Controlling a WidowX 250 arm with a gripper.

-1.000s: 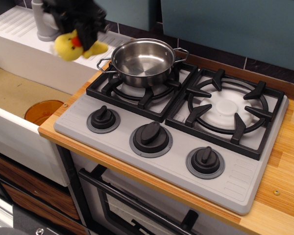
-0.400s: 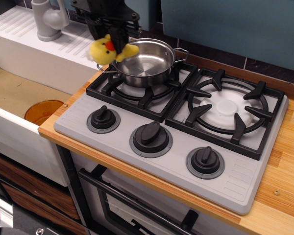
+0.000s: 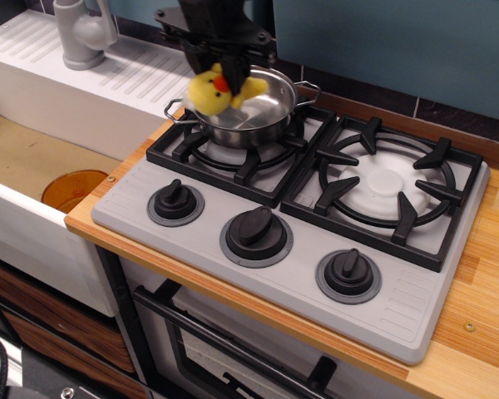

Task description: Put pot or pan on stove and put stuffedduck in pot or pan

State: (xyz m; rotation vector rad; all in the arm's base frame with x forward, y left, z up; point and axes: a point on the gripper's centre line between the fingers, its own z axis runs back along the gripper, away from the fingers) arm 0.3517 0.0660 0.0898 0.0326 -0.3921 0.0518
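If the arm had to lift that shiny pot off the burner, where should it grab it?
Probably by a looped side handle. The pot is round and smooth, too wide to pinch across, but the left handle juts out over the stove edge with free space beside it. Come from above on that side, once the pincer has let go of the duck.

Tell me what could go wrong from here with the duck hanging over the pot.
1. The duck hangs from the claw over the pot's near-left rim, not its middle. Released now, it might catch the rim and tumble onto the stove or toward the sink.
2. The pot sits toward the back of the left burner, with a handle sticking out beside the duck. Lowering the claw from here could bump the rim or handle and shift the pot.
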